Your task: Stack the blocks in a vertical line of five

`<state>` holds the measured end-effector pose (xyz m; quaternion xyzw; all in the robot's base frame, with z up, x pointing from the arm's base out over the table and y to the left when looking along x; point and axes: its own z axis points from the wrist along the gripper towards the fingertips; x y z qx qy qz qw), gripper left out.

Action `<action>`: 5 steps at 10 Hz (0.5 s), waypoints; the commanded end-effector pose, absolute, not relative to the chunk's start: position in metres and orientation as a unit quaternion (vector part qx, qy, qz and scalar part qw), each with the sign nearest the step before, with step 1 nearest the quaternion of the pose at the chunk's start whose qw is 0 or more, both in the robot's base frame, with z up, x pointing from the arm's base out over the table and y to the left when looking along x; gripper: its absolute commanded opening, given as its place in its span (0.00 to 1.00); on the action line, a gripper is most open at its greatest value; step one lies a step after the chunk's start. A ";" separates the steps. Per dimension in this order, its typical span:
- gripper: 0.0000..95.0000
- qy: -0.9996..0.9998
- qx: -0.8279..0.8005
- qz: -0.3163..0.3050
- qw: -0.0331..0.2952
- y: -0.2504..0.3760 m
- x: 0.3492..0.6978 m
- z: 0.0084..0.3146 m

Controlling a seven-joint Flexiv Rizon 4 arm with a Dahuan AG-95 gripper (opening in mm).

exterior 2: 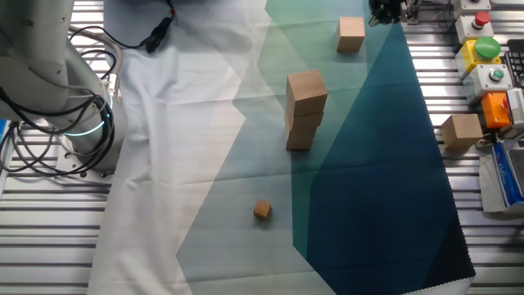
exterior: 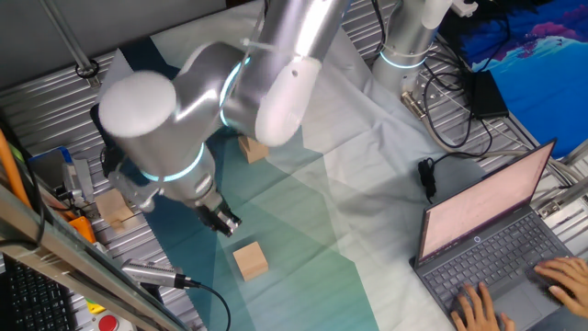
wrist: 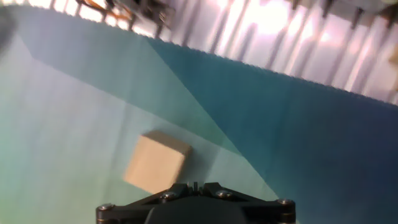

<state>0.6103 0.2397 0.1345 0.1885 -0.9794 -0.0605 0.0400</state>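
Teal and white cloth (exterior 2: 368, 188) covers the table where I work, with ribbed metal showing along its edges. My end effector (exterior: 223, 221) hangs low over the cloth just beside a loose block (wrist: 157, 163). That block lies flat on the teal part, near the table edge where the button boxes sit. My fingers are closed.

The step, as I judge it, is fetching this block for the stack (exterior 2: 304, 111), which stands near the middle of the table, well apart from the loose block. In the hand view the block sits left of my centre line and is turned at an angle. I should therefore slide over it and rotate to square my fingers with two opposite faces before I descend. A grip taken low and centred should keep the block level for placing. The stack's tiers look slightly twisted against each other, so a gentle, straight set-down matters.

By my count:
- One stack, apparently three blocks high, though the seams are hard to read.
- One loose block beside me.
- One similar block (exterior 2: 461, 133) resting off the cloth on the metal at the table edge.
- One much smaller cube (exterior 2: 262, 211) on the cloth.
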 end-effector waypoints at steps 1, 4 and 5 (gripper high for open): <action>0.00 -0.983 0.171 -0.057 0.035 0.257 0.608 0.121; 0.00 -0.984 0.162 -0.061 0.034 0.272 0.597 0.106; 0.00 -0.986 0.152 -0.062 0.032 0.274 0.595 0.103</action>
